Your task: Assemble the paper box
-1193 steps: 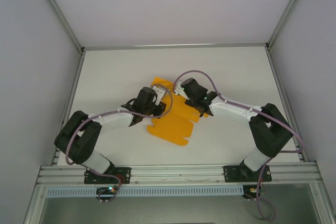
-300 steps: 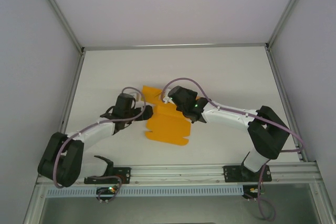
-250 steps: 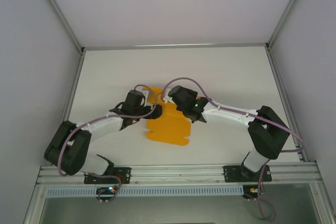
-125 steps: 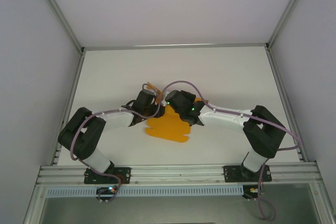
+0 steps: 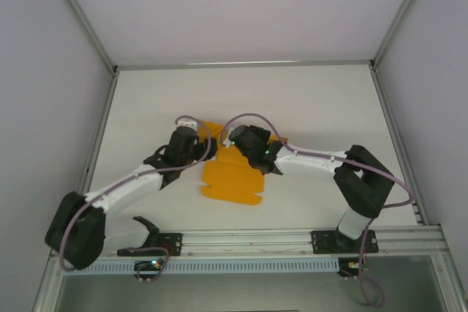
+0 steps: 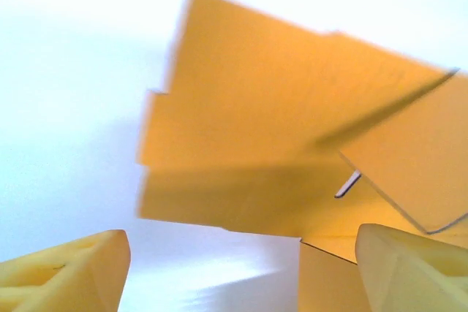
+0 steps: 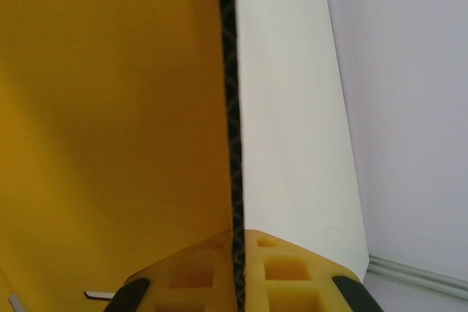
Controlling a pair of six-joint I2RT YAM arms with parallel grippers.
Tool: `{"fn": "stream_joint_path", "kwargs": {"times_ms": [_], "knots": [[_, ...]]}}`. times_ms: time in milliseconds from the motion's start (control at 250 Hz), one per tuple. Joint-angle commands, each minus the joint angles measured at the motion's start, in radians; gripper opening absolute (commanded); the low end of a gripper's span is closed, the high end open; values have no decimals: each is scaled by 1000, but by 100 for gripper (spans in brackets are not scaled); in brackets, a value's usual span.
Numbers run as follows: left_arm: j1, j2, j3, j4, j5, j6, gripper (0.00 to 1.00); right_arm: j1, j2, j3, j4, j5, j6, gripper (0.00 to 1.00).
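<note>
The paper box (image 5: 232, 179) lies as a partly folded orange sheet on the table (image 5: 329, 100), midway between my two arms. Its long axis runs from the far side toward my bases, with the rounded end nearest me.

My left gripper (image 5: 196, 139) sits just beside the sheet's far left corner, jaws spread wide and the two foam pads (image 6: 66, 268) well apart. In the left wrist view the card is straight ahead and a little to the right, with a raised panel (image 6: 256, 107) tilted up off the table. I judge that nothing is caught between the pads.

My right gripper (image 5: 235, 139) is at the far edge, pressed together on a flap (image 7: 110, 107). In the right wrist view the card's thin edge runs straight up from between the pads, orange to its left and bare table to its right.

The right arm is the one in contact and holds the card. The left arm's current move is up and leftward, away from that raised panel.
</note>
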Motion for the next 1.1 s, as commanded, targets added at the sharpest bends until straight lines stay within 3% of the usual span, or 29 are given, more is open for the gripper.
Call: {"fn": "stream_joint_path", "kwargs": {"times_ms": [0, 104, 200, 327, 427, 503, 567, 687, 895, 1094], "knots": [[62, -119, -47, -73, 23, -38, 73, -16, -30, 8, 31, -2, -48, 0], [143, -229, -97, -60, 120, -83, 72, -16, -33, -21, 127, 10, -132, 0], [200, -287, -114, -66, 176, -75, 76, -15, -27, -87, 346, 14, -308, 0], [249, -246, -64, -135, 196, -42, 82, -19, 39, -97, 588, 70, -547, 0], [262, -193, -28, -128, 215, -30, 82, -24, 115, -131, 906, 67, -763, 0], [271, -161, -11, -95, 220, -21, 83, -36, 167, -112, 1001, 80, -840, 0], [283, -134, 11, -71, 228, -1, 83, -43, 183, -105, 987, 63, -835, 0], [309, -82, 72, -72, 222, 49, 82, -44, 184, -109, 868, 28, -681, 0], [341, 36, 133, -18, 332, 155, 80, -40, 269, -202, 1031, 39, -674, 0], [344, 159, 186, 10, 373, 210, 76, -39, 305, -230, 1017, 38, -636, 0]]}}
